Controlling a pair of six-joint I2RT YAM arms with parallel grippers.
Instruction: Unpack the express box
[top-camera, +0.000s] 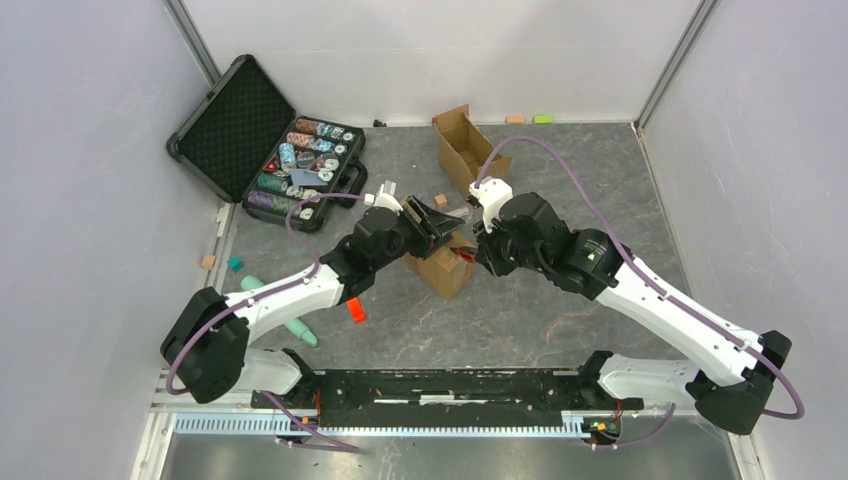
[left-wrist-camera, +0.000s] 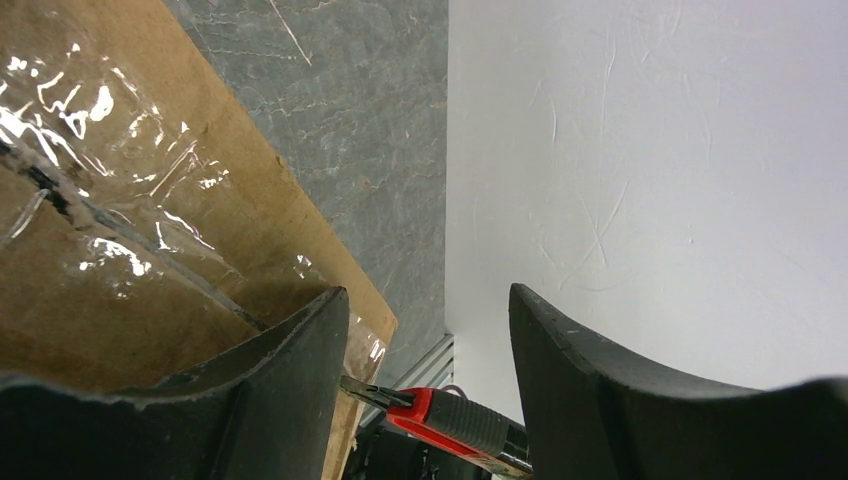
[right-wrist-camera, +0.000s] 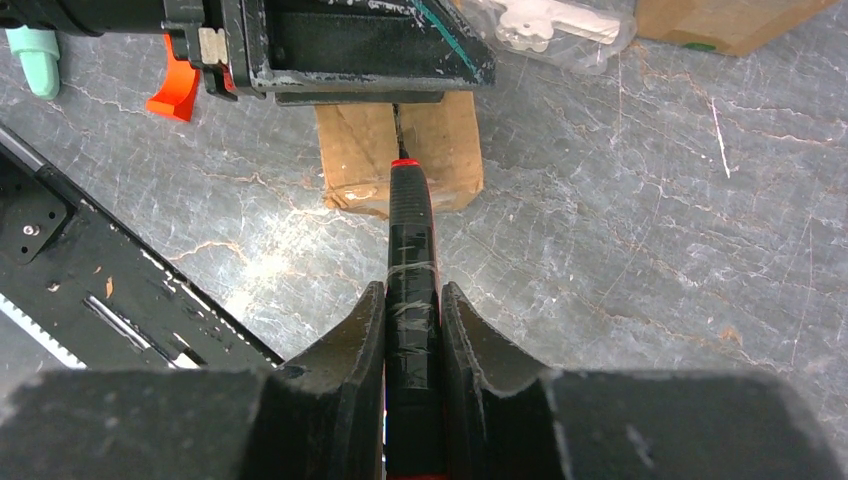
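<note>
**Top view.** The express box (top-camera: 441, 272) lies on the surface (top-camera: 540, 322) about mid-way between the two arms. The left gripper (top-camera: 437, 222) hangs over its 11 o'clock part, and the right gripper (top-camera: 471, 250) comes in from 2 o'clock. They hide so much of the box that I cannot tell its long axis here, and no label shows.

**Left wrist view.** The left gripper stands part open and has hold of nothing. One finger (left-wrist-camera: 290, 390) lies against the box's taped top and the other is in free air. The red nose of the cutter (left-wrist-camera: 440, 412) shows at 6 o'clock.

**Right wrist view.** The right gripper (right-wrist-camera: 412, 292) is clamped on the cutter's black handle, with the blade tip at the seam. The box seems to run from 12 to 6 o'clock. Its short end points to 6, and its far part is under the left gripper.

To slit the tape well, I judge the blade should stay shallow and run straight along the seam. The left finger should press the box down, clear of the cut line.
</note>
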